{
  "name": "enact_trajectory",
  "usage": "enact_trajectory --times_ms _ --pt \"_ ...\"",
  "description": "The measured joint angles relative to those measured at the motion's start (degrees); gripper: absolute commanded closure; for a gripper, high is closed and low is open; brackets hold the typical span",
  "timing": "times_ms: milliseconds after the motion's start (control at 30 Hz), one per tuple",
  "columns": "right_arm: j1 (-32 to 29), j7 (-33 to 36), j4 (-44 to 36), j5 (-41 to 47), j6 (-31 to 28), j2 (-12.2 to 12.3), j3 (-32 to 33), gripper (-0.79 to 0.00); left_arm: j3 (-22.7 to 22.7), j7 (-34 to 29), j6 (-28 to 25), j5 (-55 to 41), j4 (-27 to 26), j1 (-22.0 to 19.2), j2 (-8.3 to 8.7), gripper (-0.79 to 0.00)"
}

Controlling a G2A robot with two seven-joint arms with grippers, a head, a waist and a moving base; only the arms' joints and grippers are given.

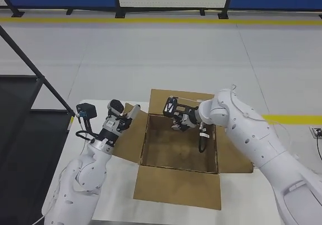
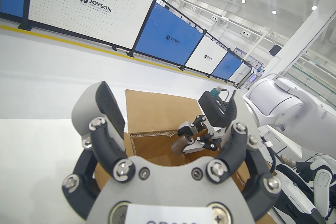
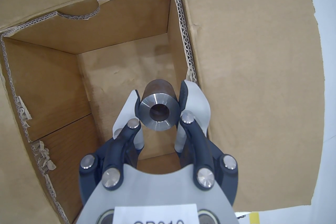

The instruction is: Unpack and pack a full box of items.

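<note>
1. Cardboard box (image 1: 178,149) sits open on the tabletop (image 1: 234,197), flaps splayed; its floor looks bare.
2. Right claw (image 3: 159,93) is clenched on a steel cylinder (image 3: 159,107), held above the box's inside, near one wall.
3. Whether that piece is coming out or going in, I cannot tell; either way, much of the job seems left.
4. Right arm bends over the box, wrist pointing down; left claw (image 2: 168,109) hangs released beside the left flap, holding nothing.
</note>
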Motion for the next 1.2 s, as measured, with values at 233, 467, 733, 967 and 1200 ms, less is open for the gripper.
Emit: enact_trajectory --times_ms 233,467,733,967,1200 --pt "-4.4 1.1 -6.3 -2.5 -2.1 6.2 8.6 0.000 0.3 -0.1 -0.6 -0.7 1.3 -0.7 -0.11 -0.785" --pt "-15.4 8.7 -24.6 0.4 -1.4 13.0 21.6 0.000 1.1 -0.8 -1.1 -0.6 2.6 -2.3 -0.27 -0.785" --pt "-32.0 15.2 -48.1 3.2 0.8 19.1 40.5 0.000 1.7 -1.2 -1.4 -0.8 3.6 -3.1 -0.42 -0.785" --pt "-47.7 17.6 -57.9 4.2 6.6 22.3 58.6 0.000 2.4 -1.8 -1.6 -1.3 4.4 -3.9 -0.59 -0.785" --pt "-65.4 19.4 -65.5 8.7 7.8 23.7 74.8 0.000 5.8 -3.3 -2.6 -1.7 6.9 -7.2 -1.26 -0.785"
